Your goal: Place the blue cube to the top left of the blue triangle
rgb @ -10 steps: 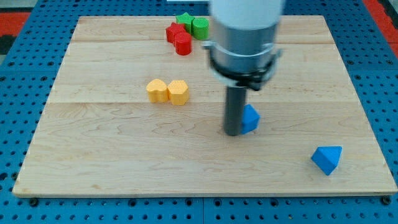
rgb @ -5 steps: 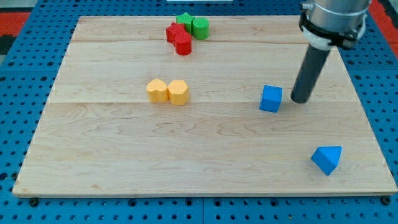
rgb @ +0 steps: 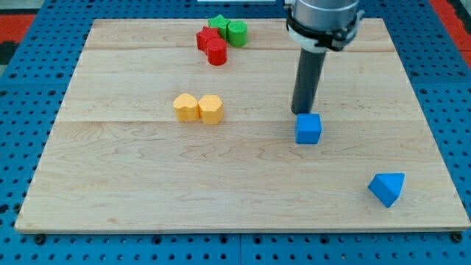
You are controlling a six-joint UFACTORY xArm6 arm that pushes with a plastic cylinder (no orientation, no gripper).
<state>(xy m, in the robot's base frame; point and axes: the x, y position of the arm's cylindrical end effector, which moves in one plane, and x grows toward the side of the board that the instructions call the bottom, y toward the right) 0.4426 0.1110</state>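
The blue cube (rgb: pixel 308 129) sits on the wooden board right of centre. The blue triangle (rgb: pixel 387 188) lies near the board's bottom right corner, well down and to the right of the cube. My tip (rgb: pixel 301 112) stands just above the cube's top left edge, touching it or nearly so.
Two yellow blocks (rgb: pixel 198 108) sit side by side left of centre. Two red blocks (rgb: pixel 211 45) and two green blocks (rgb: pixel 229 30) cluster at the top centre. The board's edge (rgb: pixel 243 230) borders blue pegboard all round.
My tip swung from the cube's left to its right, then to its top. The cube first moved up and right, then slid down and left a little.
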